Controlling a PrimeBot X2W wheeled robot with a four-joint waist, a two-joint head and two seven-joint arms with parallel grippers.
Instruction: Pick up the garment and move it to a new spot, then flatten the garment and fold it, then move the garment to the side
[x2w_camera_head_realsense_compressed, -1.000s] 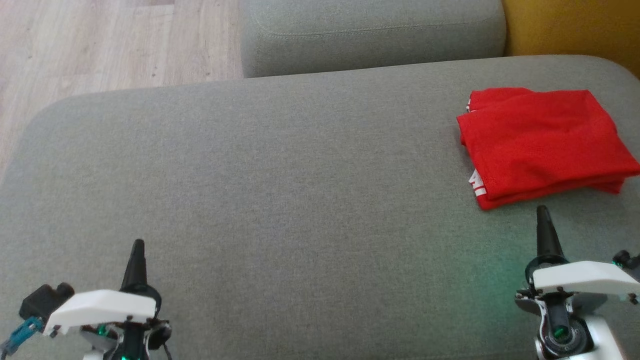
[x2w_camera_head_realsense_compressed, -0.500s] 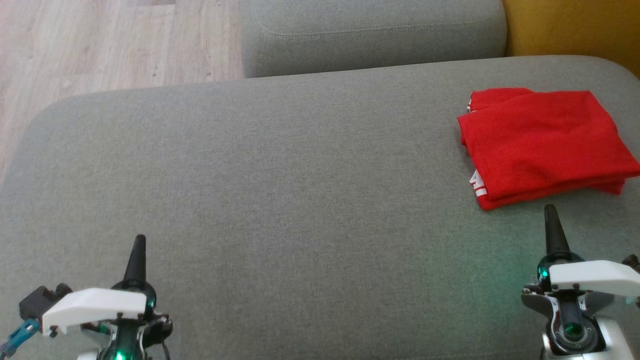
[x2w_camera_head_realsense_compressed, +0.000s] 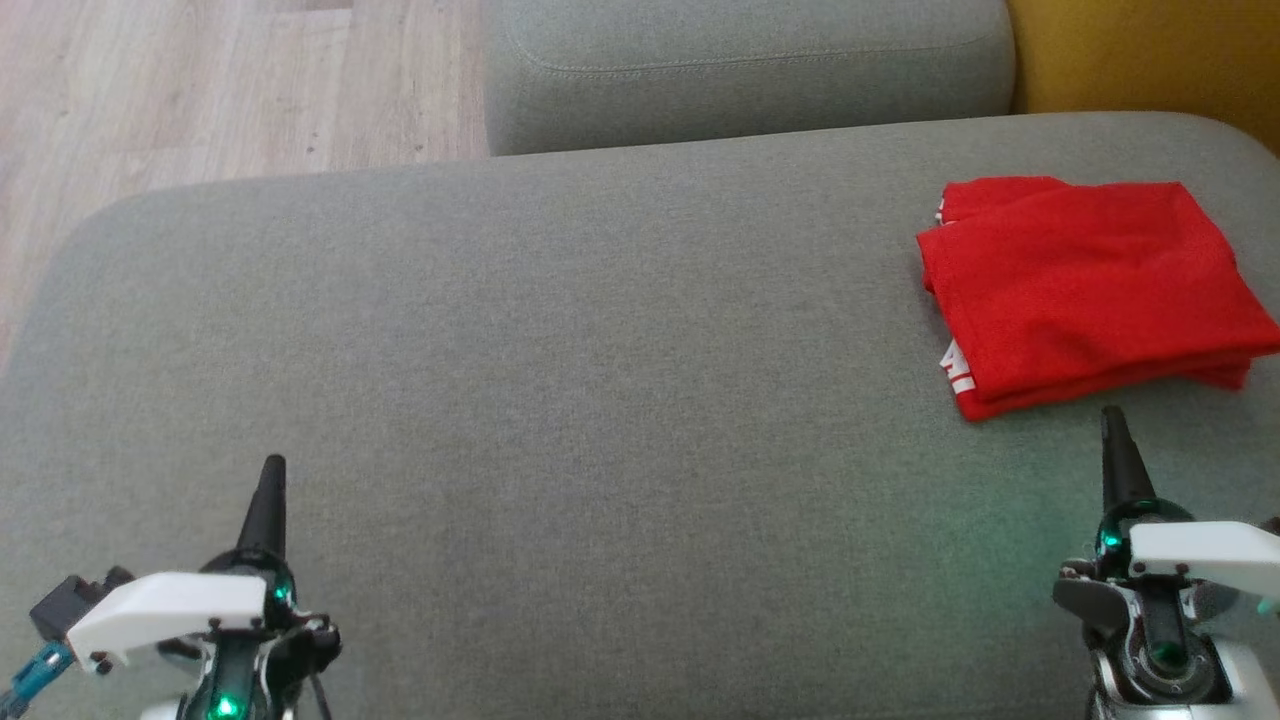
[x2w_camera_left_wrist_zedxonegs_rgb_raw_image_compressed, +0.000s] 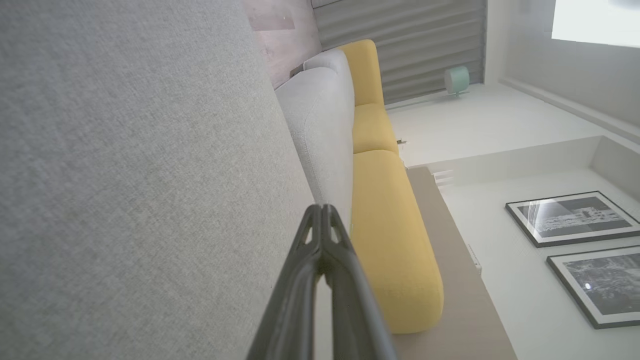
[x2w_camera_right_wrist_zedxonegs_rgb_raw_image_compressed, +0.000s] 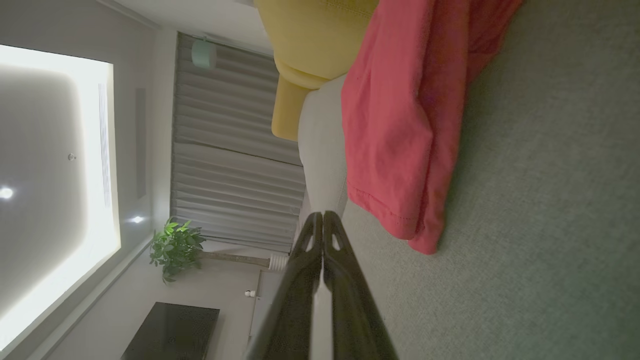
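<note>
The garment (x2w_camera_head_realsense_compressed: 1090, 300) lay folded into a thick, roughly rectangular red stack near the far right corner of the seat (x2w_camera_head_realsense_compressed: 600, 350), its right side reaching the seat's right edge. Its fabric looked fine-meshed and matte, with soft creases across the top layer, and bits of white lettering (x2w_camera_head_realsense_compressed: 955, 370) showed between the layers on its left side. In the right wrist view the garment (x2w_camera_right_wrist_zedxonegs_rgb_raw_image_compressed: 400, 125) showed a stitched hem along a rounded fold. The seat was a broad cushion with rounded corners, covered in a coarse grey woven cloth. Beyond its far edge stood a grey back cushion (x2w_camera_head_realsense_compressed: 750, 70) with a seam line, a mustard-yellow cushion (x2w_camera_head_realsense_compressed: 1140, 50) beside it, and a pale wood-plank floor (x2w_camera_head_realsense_compressed: 200, 90) to the left. The left claw (x2w_camera_head_realsense_compressed: 272, 470) hovered near the near left corner of the seat, its dark tapered fingers clenched together into a single point on nothing, aimed toward the far edge. The right claw (x2w_camera_head_realsense_compressed: 1112, 425) stood near the near right corner, likewise clenched and empty, its tip just short of the garment's near edge and apart from it. In the wrist views the fingertips of the left claw (x2w_camera_left_wrist_zedxonegs_rgb_raw_image_compressed: 322, 210) and the right claw (x2w_camera_right_wrist_zedxonegs_rgb_raw_image_compressed: 320, 216) met.
</note>
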